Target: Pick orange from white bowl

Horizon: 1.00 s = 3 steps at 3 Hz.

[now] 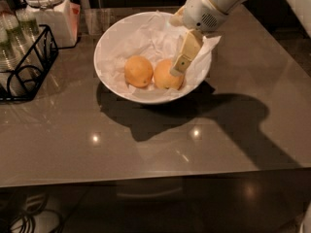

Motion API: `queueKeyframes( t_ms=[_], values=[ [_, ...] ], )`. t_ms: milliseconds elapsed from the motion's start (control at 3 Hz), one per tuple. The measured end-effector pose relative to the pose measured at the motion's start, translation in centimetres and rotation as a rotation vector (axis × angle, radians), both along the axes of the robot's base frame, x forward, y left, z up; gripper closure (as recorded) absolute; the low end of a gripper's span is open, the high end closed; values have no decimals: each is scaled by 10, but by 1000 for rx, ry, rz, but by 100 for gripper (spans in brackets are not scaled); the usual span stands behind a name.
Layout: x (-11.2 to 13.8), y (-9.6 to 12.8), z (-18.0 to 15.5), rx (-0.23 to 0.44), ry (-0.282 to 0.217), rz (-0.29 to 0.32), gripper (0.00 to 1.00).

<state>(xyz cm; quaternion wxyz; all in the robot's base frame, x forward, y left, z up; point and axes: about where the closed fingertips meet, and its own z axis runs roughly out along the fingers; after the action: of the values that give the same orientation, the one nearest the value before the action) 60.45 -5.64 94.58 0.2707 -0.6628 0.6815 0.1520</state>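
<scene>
The white bowl, wide and lined with crumpled white paper, stands at the back centre of the table. Two orange fruits lie side by side in it. The orange is the right one; its twin lies to its left and touches it. My gripper reaches down into the bowl from the upper right. It is open. One cream finger lies across the orange's upper right side and hides part of it. Nothing is held.
A white lidded jar stands at the back left. A black wire rack with glasses stands at the left edge. The glossy grey table reaches to the front, and its right edge runs along the right.
</scene>
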Motion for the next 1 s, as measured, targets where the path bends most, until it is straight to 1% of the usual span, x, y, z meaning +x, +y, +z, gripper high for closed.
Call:
queueKeyframes(
  t_ms=[333, 667, 1000],
  values=[
    [0, 0, 0, 1, 0, 0, 0],
    [2, 1, -14, 10, 14, -33, 0],
    [5, 2, -32, 1, 28, -63, 0]
  ],
)
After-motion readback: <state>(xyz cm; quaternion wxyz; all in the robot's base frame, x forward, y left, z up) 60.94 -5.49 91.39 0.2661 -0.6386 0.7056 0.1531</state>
